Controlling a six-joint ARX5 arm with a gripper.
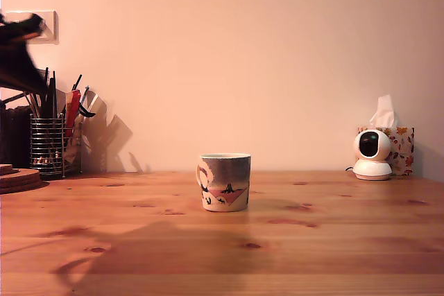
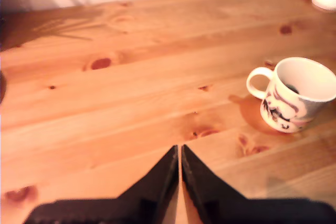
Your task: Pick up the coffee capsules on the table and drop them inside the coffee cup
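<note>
Pine planks, orange-brown with dark knots, make up the table (image 1: 333, 240), and the coffee cup (image 1: 225, 182) stands upright on it near the middle of the exterior view. Its long axis runs straight up, mouth at 12 o'clock. In that view the handle (image 1: 201, 175) sits on the cup's 9 o'clock side. The body shows a pale rim, a grey upper band and a pink, white and black picture lower down.

From the wrist view the cup (image 2: 294, 95) lies at about 2 o'clock from the gripper (image 2: 180, 153), well apart from it, with its handle (image 2: 259, 83) turned to the cup's own 9 o'clock in that picture. The mouth opens toward the camera and the white inner wall shows. Low inside it is a dark shape (image 2: 292, 88) that may be the coffee capsule; it is too small and shadowed to tell for sure. No capsule shows on the bare wood in either view.

The gripper's two black fingers are pressed together, only a hairline seam between their tips, with nothing pinched.

At 9 o'clock in the exterior view a wire utensil holder (image 1: 50, 147) stands against the wall (image 1: 243, 46), filled with dark-handled utensils and something red. The arm (image 1: 17, 53) is a dark blur above it. At 3 o'clock a small white camera (image 1: 372, 154) sits just in front of a patterned tissue box (image 1: 402, 149) with a tissue sticking up.
</note>
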